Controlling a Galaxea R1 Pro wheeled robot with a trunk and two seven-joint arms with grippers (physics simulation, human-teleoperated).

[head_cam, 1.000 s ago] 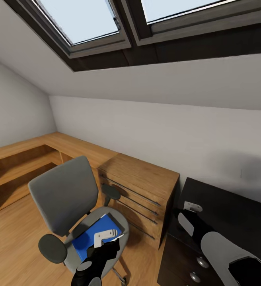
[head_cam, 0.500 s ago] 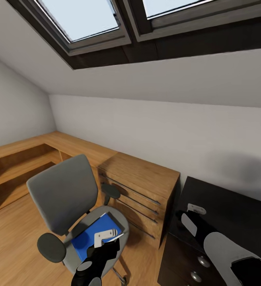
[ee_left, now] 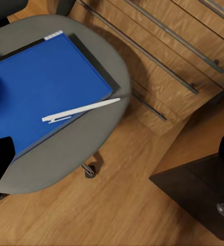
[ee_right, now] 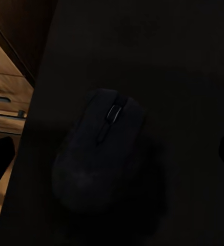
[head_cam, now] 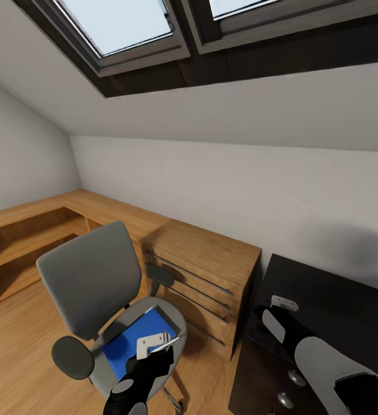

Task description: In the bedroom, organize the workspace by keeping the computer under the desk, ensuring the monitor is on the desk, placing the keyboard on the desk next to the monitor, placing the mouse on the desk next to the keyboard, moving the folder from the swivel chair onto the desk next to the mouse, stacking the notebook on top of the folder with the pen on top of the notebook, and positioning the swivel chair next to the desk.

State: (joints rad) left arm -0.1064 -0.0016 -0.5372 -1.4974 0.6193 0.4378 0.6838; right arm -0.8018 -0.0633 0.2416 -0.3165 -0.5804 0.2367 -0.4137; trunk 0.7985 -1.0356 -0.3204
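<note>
Folder and pen on the chair seat, directly beneath the left tool

The folder (ee_left: 45,97) is seen lying flat on the seat of the swivel chair (head_cam: 88,282), with the pen (ee_left: 81,110) laid across its near corner and a dark notebook (ee_left: 94,61) edge tucked under its far side. The left tool (head_cam: 152,344) is held just above them — clearly the nearer arm — with its two dark fingers spread wide at the edges of its wrist view and nothing gripped. The pen's long axis is set diagonally across the seat, its cap end resting on the blue cover and its tip overhanging onto the grey padding toward the wooden drawer cabinet (head_cam: 203,276). The right tool (head_cam: 281,301) is parked over the tabletop (head_cam: 339,311), the mouse (ee_right: 99,148) lying between its open fingers, ungrasped — well apart from the chair.
</note>
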